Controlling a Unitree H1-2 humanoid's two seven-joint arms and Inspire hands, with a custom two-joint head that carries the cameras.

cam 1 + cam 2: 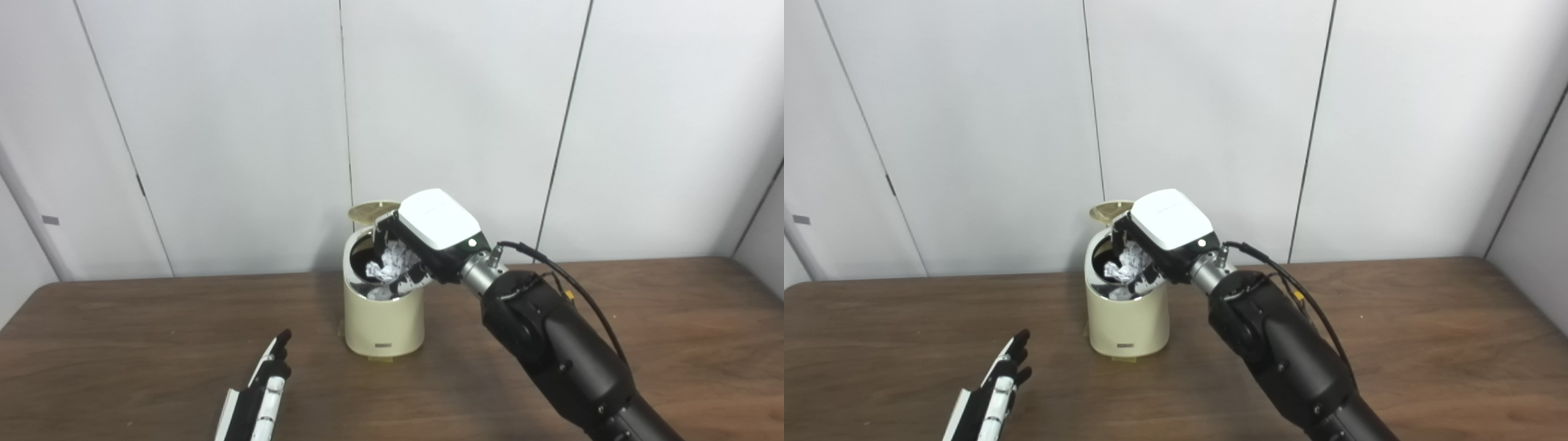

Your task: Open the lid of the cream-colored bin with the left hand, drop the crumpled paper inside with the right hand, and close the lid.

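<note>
The cream-colored bin (383, 321) stands on the wooden table (122, 331) near its middle, and its round lid (369, 212) is tipped up and open at the back. My right hand (422, 242) hovers over the bin's mouth, shut on the white crumpled paper (390, 264), which hangs just above the dark opening. My left hand (262, 392) lies low over the table, in front of the bin and to its left, open with its fingers stretched toward the bin and touching nothing.
A plain white panelled wall (245, 122) runs behind the table. My right forearm (551, 349) slants across the table's right half from the bottom edge. A small tab or label (383, 347) shows at the bin's base.
</note>
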